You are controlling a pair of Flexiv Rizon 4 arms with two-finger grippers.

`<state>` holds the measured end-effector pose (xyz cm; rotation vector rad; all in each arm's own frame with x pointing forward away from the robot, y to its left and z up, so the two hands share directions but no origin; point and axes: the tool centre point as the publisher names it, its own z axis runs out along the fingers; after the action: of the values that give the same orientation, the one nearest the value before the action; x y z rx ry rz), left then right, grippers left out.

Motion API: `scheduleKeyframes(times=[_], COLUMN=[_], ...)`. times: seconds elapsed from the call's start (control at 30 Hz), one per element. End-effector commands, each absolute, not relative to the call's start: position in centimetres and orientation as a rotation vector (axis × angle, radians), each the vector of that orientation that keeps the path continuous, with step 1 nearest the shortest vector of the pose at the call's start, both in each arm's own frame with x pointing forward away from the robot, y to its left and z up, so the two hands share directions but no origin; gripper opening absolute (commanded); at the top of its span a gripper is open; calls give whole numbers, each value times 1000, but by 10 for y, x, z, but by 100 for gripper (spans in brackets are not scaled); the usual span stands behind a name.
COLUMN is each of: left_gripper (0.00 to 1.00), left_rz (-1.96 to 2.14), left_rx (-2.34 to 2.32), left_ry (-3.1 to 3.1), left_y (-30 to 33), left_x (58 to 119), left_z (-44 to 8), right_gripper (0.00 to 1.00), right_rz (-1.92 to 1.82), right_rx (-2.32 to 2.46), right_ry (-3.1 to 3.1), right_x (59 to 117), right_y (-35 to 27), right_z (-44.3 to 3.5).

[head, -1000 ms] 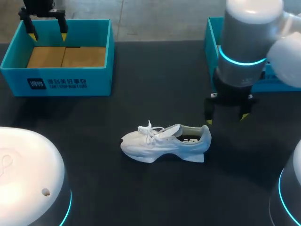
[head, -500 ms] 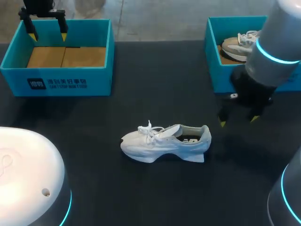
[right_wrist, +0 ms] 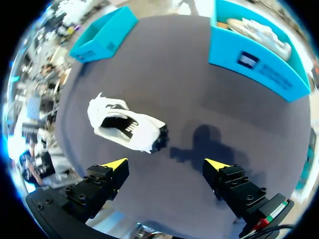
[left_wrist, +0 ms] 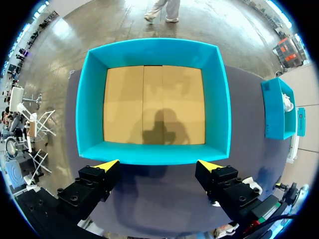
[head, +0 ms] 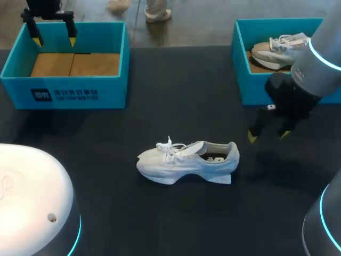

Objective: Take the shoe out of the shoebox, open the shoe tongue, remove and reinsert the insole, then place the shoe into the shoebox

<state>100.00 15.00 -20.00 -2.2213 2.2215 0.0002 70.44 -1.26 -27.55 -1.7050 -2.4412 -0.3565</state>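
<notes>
A white shoe [head: 186, 161] lies on its sole in the middle of the dark table, toe to the left, laces tied; it also shows ahead of the right gripper in the right wrist view [right_wrist: 124, 125]. My right gripper [head: 268, 135] hangs open just right of the heel, nothing between its fingers [right_wrist: 164, 165]. My left gripper [head: 53, 34] stands open over the far edge of the empty teal shoebox [head: 69, 63], whose brown cardboard floor [left_wrist: 152, 104] is bare. The left gripper's [left_wrist: 157, 165] yellow tips flank the box's near wall.
A second teal box [head: 266, 58] at the far right holds another shoe [head: 277, 50], close behind my right arm. In the right wrist view that box [right_wrist: 259, 55] sits beyond the gripper. Bare tabletop surrounds the white shoe.
My right arm has swung to the right and tilted, uncovering the right-hand box and its shoe; its gripper has shifted slightly right of the white shoe's heel. The left arm and the shoe stayed put.
</notes>
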Motion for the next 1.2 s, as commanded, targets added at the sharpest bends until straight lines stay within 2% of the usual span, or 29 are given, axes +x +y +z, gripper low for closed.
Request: scheduleKeyframes(times=[0.03,0.47,0.97,1.2], left_gripper=[100,100,100,100], left_rz=[0,0,0,0], left_rx=[-2221,-2221,-2221,-2221], left_ry=[2222,2222,2222,2222], left_y=[150,150,150,150], left_x=[1000,1000,1000,1000], left_z=[-200,-200,-200,-200], right_gripper=[100,100,100,100], right_rz=[-573,-856,-826,-955], right_rx=[-1341,-842,-831,-743], right_ry=[-2570,-2768,-2817,-2907], right_x=[707,700,701,700], right_y=[-17,-33,-31,-41], right_z=[-293,-297,-298,-315])
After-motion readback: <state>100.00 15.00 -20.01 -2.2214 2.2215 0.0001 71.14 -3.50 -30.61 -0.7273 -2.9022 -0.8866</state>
